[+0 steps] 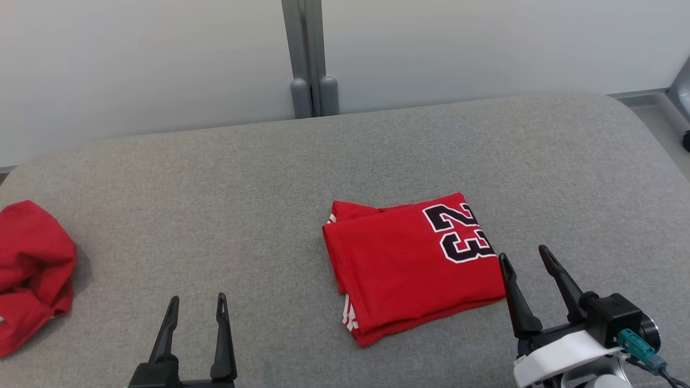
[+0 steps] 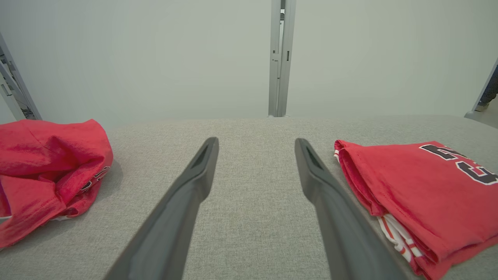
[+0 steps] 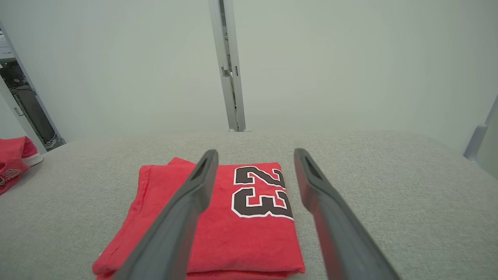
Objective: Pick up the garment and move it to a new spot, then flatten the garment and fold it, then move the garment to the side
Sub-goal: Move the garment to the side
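Note:
A red garment (image 1: 409, 264) with a black "23" lies folded into a neat rectangle right of centre on the grey surface; it also shows in the left wrist view (image 2: 420, 194) and the right wrist view (image 3: 233, 217). My right gripper (image 1: 525, 257) hangs open just off the garment's right edge, nothing between its fingers. In its own view the right gripper (image 3: 255, 155) points over the fold. My left gripper (image 1: 197, 302) stands open over bare fabric to the garment's left, and the left gripper (image 2: 255, 144) holds nothing.
A second red garment (image 1: 29, 269) lies crumpled at the far left edge of the grey padded surface (image 1: 215, 188). A grey post (image 1: 310, 59) stands against the pale wall behind. The surface's rounded corner and floor show at the far right.

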